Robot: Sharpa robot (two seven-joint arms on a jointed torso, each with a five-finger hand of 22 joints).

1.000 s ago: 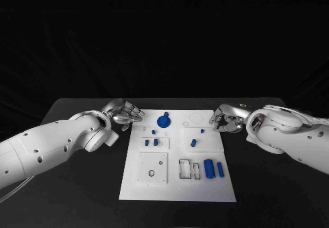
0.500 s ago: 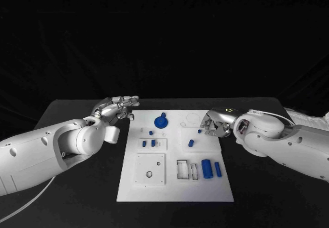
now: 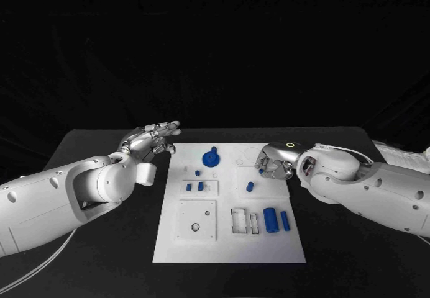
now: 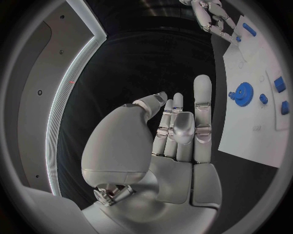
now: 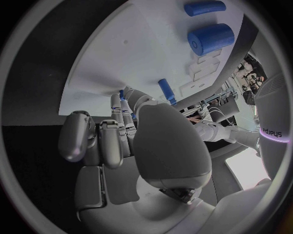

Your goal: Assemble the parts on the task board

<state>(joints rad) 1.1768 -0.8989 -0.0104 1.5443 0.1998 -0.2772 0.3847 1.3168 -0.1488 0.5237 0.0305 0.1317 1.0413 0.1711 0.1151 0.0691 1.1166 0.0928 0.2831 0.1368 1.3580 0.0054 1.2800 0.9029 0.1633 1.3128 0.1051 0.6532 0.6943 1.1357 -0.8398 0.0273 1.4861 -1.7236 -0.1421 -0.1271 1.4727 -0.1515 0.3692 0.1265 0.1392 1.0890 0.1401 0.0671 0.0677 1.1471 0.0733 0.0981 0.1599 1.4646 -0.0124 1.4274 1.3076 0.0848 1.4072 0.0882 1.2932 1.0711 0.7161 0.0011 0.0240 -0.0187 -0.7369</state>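
Observation:
The white task board (image 3: 228, 245) lies mid-table. At its far end a blue gear (image 3: 212, 158) (image 4: 243, 92) sits. Two short blue pegs (image 3: 194, 186) stand left of centre and another peg (image 3: 251, 185) (image 5: 166, 90) right of centre. A thick blue cylinder (image 3: 269, 220) (image 5: 210, 38) and a thinner one (image 3: 286, 220) (image 5: 204, 7) lie near the right edge. My right hand (image 3: 271, 162) (image 5: 122, 146) is curled over the board's far right part, thumb and fingertips around a small blue peg (image 3: 260, 169) (image 5: 122, 93). My left hand (image 3: 152, 138) (image 4: 177, 131) hovers off the far left corner, fingers stretched, holding nothing.
A square white insert (image 3: 197, 218) with two holes sits at the board's near left, and rectangular slots (image 3: 242, 220) lie beside the thick cylinder. Black table (image 3: 99, 143) surrounds the board on all sides. Both white forearms flank the board.
My right hand has moved a little left and down around the small peg. My left hand has risen a little and stretched its fingers out.

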